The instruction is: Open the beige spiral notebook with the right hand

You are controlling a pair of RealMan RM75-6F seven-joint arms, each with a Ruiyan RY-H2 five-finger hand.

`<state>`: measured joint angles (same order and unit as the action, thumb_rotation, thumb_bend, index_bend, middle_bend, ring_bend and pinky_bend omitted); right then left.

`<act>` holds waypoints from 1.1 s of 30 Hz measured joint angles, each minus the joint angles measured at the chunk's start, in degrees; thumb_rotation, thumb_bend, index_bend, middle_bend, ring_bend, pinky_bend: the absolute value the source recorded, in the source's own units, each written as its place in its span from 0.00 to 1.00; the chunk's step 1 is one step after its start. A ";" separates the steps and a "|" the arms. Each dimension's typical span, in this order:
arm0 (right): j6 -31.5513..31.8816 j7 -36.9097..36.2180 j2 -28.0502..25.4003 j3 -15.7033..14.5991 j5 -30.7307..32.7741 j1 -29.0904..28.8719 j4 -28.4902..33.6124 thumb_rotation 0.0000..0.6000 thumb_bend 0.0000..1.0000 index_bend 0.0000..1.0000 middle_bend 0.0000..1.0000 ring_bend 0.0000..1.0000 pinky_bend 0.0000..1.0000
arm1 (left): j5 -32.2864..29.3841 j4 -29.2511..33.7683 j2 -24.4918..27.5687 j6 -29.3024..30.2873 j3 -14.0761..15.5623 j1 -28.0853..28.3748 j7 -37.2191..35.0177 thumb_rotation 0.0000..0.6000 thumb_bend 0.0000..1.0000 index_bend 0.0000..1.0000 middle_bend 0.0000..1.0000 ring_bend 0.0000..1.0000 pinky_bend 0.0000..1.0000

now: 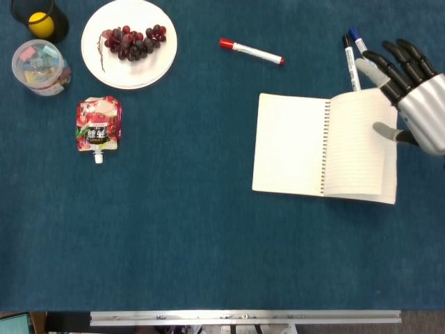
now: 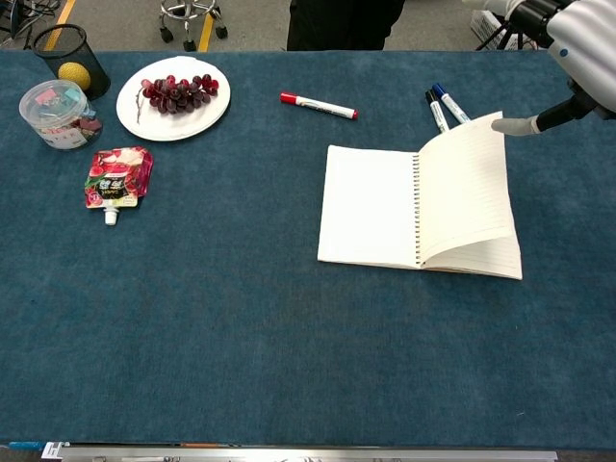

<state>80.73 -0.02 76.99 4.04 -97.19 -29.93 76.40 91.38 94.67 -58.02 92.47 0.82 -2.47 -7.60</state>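
The beige spiral notebook [image 1: 292,142] lies open on the blue table, right of centre. Its right-hand pages [image 2: 467,188] bow upward, lifted off the stack at their outer edge. My right hand [image 1: 417,94] hovers over the notebook's far right corner with its fingers stretched out and apart. In the chest view the right hand [image 2: 582,38] is raised at the top right. Its thumb [image 2: 525,125] touches the top outer corner of the lifted pages. Nothing is gripped between the fingers. My left hand shows in neither view.
A black marker [image 1: 350,59] and a blue marker [image 1: 356,38] lie just behind the notebook, under the fingers. A red marker [image 1: 252,51] lies further left. At the far left stand a grape plate [image 1: 156,66], a snack pouch [image 1: 99,125], a clip jar [image 1: 40,67] and a black cup [image 1: 42,21].
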 measured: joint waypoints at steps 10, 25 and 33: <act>-11.75 7.08 7.38 0.26 3.85 -4.06 -2.72 1.00 0.01 0.12 0.15 0.03 0.09 | 0.20 -0.40 0.11 0.91 0.23 -0.57 -0.63 1.00 0.41 0.18 0.15 0.12 0.09; -15.60 6.26 17.92 -5.42 2.15 -4.60 -16.67 1.00 0.01 0.12 0.15 0.03 0.09 | 0.27 -1.07 -0.08 1.18 0.41 -0.90 -1.33 1.00 0.41 0.18 0.15 0.12 0.09; -14.22 3.85 18.54 -7.32 1.43 -2.74 -20.74 1.00 0.01 0.12 0.15 0.03 0.09 | 0.01 -1.18 -0.15 0.90 0.37 -0.87 -1.41 1.00 0.41 0.18 0.15 0.12 0.09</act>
<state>66.51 3.83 95.53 -3.28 -95.76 -32.67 55.66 91.38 93.49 -58.16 93.37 1.19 -3.34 -9.01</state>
